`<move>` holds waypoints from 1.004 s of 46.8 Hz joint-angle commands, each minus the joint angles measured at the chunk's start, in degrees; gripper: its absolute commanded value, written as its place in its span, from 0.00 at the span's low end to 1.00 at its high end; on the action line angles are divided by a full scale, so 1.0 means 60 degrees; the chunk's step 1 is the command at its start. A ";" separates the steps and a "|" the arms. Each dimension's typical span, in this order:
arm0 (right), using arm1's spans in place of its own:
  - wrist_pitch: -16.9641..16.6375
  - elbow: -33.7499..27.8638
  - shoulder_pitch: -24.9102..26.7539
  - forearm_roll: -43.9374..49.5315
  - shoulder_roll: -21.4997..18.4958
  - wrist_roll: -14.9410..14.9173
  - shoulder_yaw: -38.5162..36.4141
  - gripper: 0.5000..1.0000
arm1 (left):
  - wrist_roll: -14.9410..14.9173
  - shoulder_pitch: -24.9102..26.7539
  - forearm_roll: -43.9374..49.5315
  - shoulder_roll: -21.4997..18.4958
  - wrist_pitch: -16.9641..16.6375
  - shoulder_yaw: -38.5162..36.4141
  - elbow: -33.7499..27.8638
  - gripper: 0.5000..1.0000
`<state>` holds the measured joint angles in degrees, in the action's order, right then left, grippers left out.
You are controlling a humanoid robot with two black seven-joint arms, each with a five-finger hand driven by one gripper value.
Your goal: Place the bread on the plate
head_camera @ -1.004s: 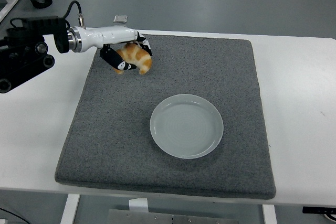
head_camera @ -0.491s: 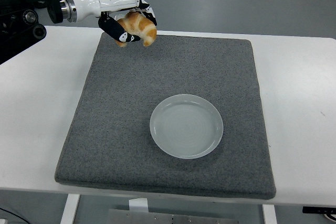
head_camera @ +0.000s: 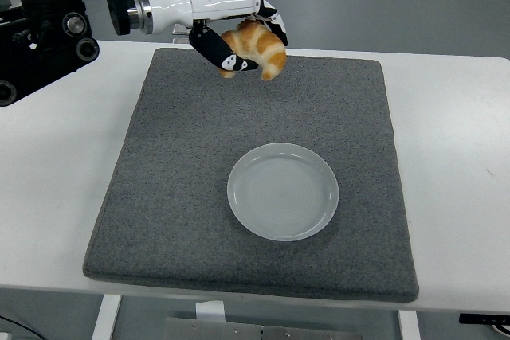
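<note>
My left hand (head_camera: 239, 41) is shut on a golden croissant-shaped piece of bread (head_camera: 259, 47) and holds it in the air over the far middle of the grey mat (head_camera: 175, 173). An empty pale plate (head_camera: 283, 191) lies on the mat, well in front of the hand and slightly to its right. The black fingers wrap the bread from the left and below. The right arm is out of view.
The grey mat covers most of the white table (head_camera: 56, 189). The arm's black body (head_camera: 48, 21) sits at the far left edge. Bare table shows left and right of the mat.
My left hand has lifted the bread off the mat's far left part and carried it up and to the right, toward the mat's far middle. The plate has not moved.
</note>
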<state>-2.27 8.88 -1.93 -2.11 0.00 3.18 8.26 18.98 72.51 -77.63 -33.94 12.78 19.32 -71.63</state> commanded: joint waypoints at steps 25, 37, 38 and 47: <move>-0.0003 0.0000 -0.0001 0.0000 0.0000 -0.0002 0.0000 0.86 | 0.0426 0.0190 -0.0538 0.1877 0.0038 -0.0173 -0.0528 0.00; 0.0012 0.0000 -0.0015 0.0000 0.0000 -0.0002 0.0000 0.86 | 0.0426 -0.0220 -0.1270 0.2404 -0.0064 -0.0745 -0.0484 0.00; -0.0003 0.0000 -0.0015 0.0000 0.0000 -0.0002 0.0000 0.86 | 0.0426 -0.0278 -0.1344 0.2463 -0.0064 -0.0745 -0.0469 0.00; 0.0012 0.0000 -0.0089 0.0000 0.0000 -0.0002 0.0000 0.86 | 0.0426 -0.0820 -0.1915 0.2668 -0.0064 -0.0847 -0.0367 0.00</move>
<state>-2.24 8.88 -2.33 -2.11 0.00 3.16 8.26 21.54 68.62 -88.33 -18.17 12.33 14.56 -74.06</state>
